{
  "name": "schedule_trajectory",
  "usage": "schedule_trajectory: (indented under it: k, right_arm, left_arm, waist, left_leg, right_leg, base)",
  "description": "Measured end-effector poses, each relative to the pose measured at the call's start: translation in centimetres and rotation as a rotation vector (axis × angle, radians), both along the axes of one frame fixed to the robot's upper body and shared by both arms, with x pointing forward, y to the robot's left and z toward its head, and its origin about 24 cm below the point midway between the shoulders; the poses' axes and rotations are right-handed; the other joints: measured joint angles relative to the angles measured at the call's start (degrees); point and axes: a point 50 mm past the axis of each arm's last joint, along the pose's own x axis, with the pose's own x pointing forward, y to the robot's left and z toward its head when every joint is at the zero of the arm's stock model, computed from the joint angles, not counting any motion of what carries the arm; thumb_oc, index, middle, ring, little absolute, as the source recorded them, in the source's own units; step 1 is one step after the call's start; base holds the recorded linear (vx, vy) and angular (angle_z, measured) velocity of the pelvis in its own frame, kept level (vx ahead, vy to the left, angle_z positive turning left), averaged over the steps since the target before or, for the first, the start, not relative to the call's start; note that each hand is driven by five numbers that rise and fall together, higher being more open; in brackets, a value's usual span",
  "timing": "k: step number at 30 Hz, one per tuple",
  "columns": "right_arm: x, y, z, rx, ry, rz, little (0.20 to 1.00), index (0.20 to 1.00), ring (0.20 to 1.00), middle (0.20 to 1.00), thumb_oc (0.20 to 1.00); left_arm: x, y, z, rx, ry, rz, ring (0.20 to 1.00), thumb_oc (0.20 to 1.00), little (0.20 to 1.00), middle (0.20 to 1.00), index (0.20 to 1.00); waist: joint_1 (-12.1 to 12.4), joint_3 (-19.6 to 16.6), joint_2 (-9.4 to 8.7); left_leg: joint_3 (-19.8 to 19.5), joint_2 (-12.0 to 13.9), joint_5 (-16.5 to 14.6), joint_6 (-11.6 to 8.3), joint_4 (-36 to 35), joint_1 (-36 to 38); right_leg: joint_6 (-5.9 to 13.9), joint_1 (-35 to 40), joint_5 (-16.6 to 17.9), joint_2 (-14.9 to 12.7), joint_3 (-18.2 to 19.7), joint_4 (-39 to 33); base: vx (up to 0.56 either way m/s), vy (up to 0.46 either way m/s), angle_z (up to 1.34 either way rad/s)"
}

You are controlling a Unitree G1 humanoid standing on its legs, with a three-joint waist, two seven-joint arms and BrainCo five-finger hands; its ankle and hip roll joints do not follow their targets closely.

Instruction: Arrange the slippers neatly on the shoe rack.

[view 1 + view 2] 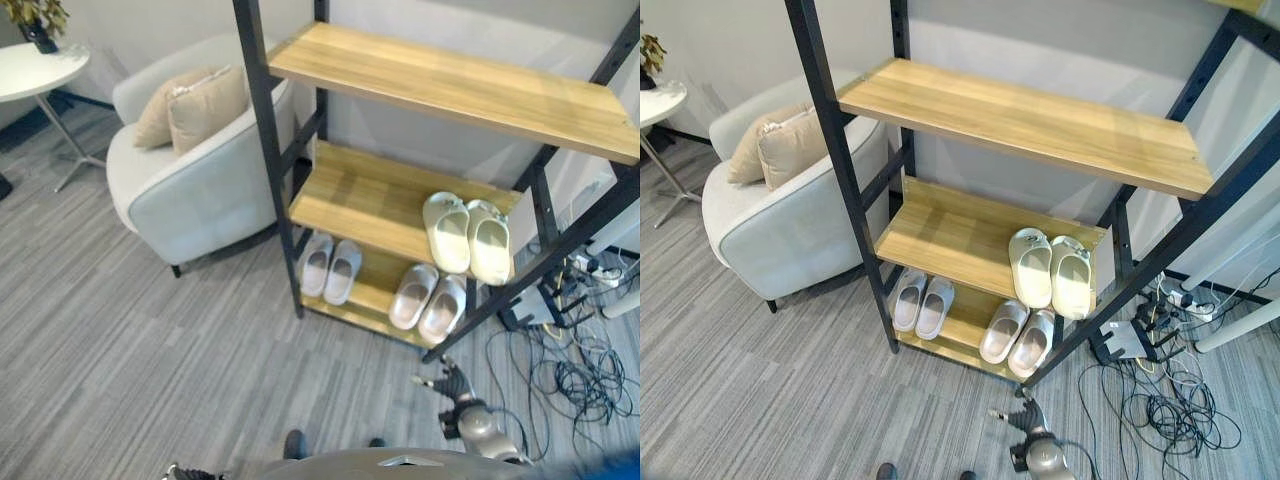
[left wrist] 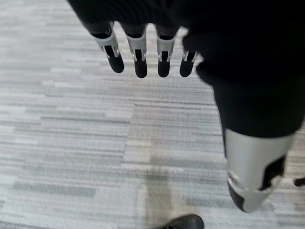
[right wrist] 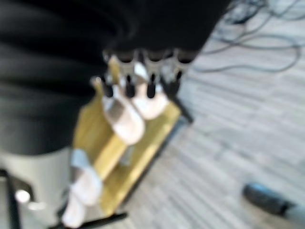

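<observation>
The shoe rack (image 1: pixel 360 200) has at least four wooden shelves in a black frame. A cream pair of slippers (image 1: pixel 467 235) lies side by side at the right of the second shelf from the bottom. On the bottom shelf a white pair (image 1: pixel 330 268) sits at the left and a beige pair (image 1: pixel 428 298) at the right. The third shelf (image 1: pixel 1020 120) from the bottom is bare. My right hand (image 1: pixel 455 383) hangs low over the carpet just in front of the rack's right front post, fingers (image 3: pixel 150 81) relaxed and holding nothing, with the beige pair (image 3: pixel 128 114) past them. My left hand (image 2: pixel 143 52) hangs open over bare carpet.
A light grey armchair (image 1: pixel 190 190) with two beige cushions (image 1: pixel 195 105) stands left of the rack. A round white side table (image 1: pixel 35 70) is at the far left. Tangled cables (image 1: pixel 570 370) and a power strip lie on the floor at the right.
</observation>
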Motion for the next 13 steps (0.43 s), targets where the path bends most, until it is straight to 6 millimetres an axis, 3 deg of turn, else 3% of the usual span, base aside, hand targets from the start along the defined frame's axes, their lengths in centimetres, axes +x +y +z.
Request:
schedule_trajectory:
  k: [4, 6, 8, 11, 13]
  right_arm:
    - [-5.5, -1.9, -1.5, -0.068, 0.149, -0.087, 1.000, 1.000, 1.000, 1.000, 1.000]
    - [-6.5, -2.2, -1.6, -0.082, 0.169, -0.099, 1.000, 1.000, 1.000, 1.000, 1.000]
    - [-8.7, -2.6, -2.0, -0.087, 0.238, -0.124, 1.000, 1.000, 1.000, 1.000, 1.000]
    - [-11.2, -4.9, -1.9, -0.105, 0.328, -0.241, 1.000, 1.000, 1.000, 1.000, 1.000]
    - [-11.7, -6.1, -1.7, -0.112, 0.344, -0.291, 1.000, 1.000, 1.000, 1.000, 1.000]
  left_arm:
    - [-0.4, -1.2, -0.8, -0.274, -0.005, 0.110, 1.000, 1.000, 1.000, 1.000, 1.000]
    - [-0.8, -1.8, -1.1, -0.353, 0.004, 0.127, 1.000, 1.000, 1.000, 1.000, 1.000]
    - [-0.5, -2.2, -1.2, -0.394, -0.003, 0.127, 1.000, 1.000, 1.000, 1.000, 1.000]
    - [-1.1, -3.4, -1.4, -0.442, -0.020, 0.145, 1.000, 1.000, 1.000, 1.000, 1.000]
    - [-1.3, -4.2, -1.6, -0.467, -0.009, 0.155, 1.000, 1.000, 1.000, 1.000, 1.000]
  waist:
    - [-0.51, -1.92, 0.22]
    - [-0.94, -1.95, 0.21]
    - [-1.43, -1.92, 0.43]
    - [-1.63, -2.12, 2.07]
    - [-2.33, -1.86, 3.02]
  left_leg:
    - [0.45, 0.01, 0.01, 0.13, -0.01, 0.55]
    - [1.09, 0.15, -0.29, -0.11, -0.02, 1.08]
    - [1.53, 0.26, -0.42, -0.25, -0.01, 1.38]
    - [2.24, 0.01, -0.59, -0.03, -0.02, 2.10]
    - [2.69, 0.02, -0.60, -0.01, -0.02, 2.13]
  right_leg:
    - [0.01, 0.35, 0.01, -0.05, 0.34, 0.02]
    - [0.03, 0.66, -0.05, 0.05, 1.03, 0.01]
    - [-0.03, 0.67, -0.32, 0.17, 1.62, 0.02]
    - [0.16, 1.13, -0.30, -0.10, 2.27, 0.02]
    - [0.39, 1.09, -0.06, -0.09, 2.73, 0.01]
  base:
    - [-0.04, 0.039, -0.05]
    - [-0.04, 0.033, -0.18]
    - [-0.08, 0.067, -0.13]
    - [-0.06, 0.043, -0.09]
    - [-0.07, 0.033, -0.13]
